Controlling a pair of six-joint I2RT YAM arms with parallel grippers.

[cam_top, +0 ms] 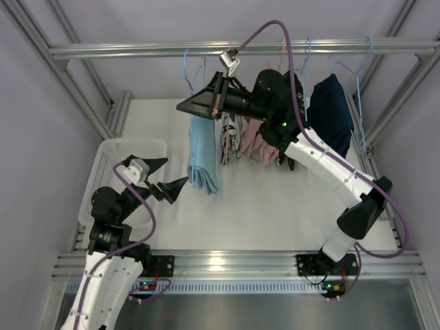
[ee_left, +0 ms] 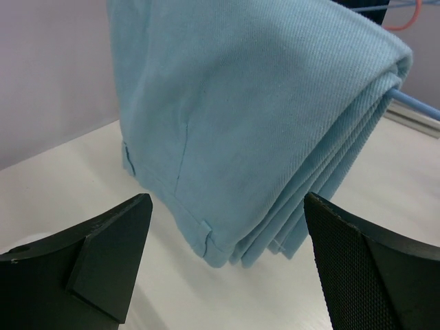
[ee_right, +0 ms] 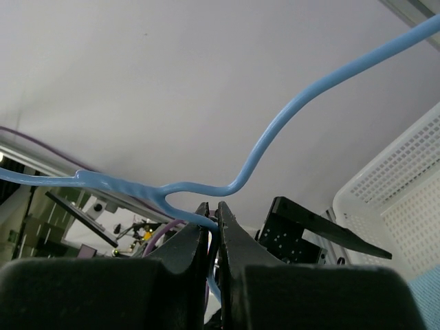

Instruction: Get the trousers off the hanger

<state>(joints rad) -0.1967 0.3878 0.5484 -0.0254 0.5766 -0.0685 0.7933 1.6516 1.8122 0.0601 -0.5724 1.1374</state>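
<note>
Beside blue trousers point(cam_top: 203, 155), left gripper point(cam_top: 172, 173) agape

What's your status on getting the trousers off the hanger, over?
Right gripper shut on thin blue wire hanger. Left gripper open, facing folded light blue cloth trousers, not touching. Trousers draped over hanger bar. White patterned trousers hang close alongside.

White table point(cam_top: 275, 206), white perforated basket point(cam_top: 96, 180) at its left edge
</note>
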